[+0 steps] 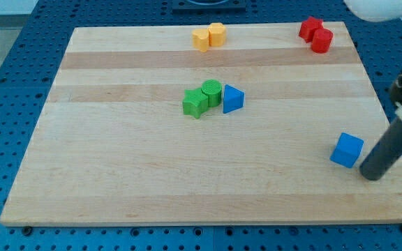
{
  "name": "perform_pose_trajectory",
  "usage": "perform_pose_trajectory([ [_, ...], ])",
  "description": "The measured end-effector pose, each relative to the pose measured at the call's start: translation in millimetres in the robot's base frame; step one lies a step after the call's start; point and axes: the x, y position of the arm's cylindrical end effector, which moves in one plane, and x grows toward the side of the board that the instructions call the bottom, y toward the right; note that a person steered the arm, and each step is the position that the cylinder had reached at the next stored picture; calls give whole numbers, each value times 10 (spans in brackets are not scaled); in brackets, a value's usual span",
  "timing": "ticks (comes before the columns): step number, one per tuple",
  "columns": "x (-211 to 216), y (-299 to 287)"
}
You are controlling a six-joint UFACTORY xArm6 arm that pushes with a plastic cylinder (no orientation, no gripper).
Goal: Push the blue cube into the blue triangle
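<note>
The blue cube point(346, 150) sits near the board's right edge, low in the view. The blue triangle point(232, 99) sits near the board's middle, touching a green cylinder on its left. My tip point(372, 174) is at the end of the dark rod coming in from the view's right. It stands just right of and slightly below the blue cube, very close to it; I cannot tell if it touches. The cube lies far to the right of and below the triangle.
A green cylinder point(211, 92) and a green star-shaped block point(195, 103) sit left of the triangle. Two yellow blocks point(209, 36) sit at the top middle. Two red blocks point(316, 33) sit at the top right. The wooden board point(117, 174) rests on a blue perforated table.
</note>
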Motion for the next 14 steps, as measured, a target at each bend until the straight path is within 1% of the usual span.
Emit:
perform_pose_trajectory([
  [1, -116, -367],
  [2, -269, -401],
  [4, -491, 198],
  [5, -613, 184],
  [7, -369, -397],
  [8, -405, -451],
  [11, -850, -496],
  [12, -939, -563],
  [14, -951, -1006],
])
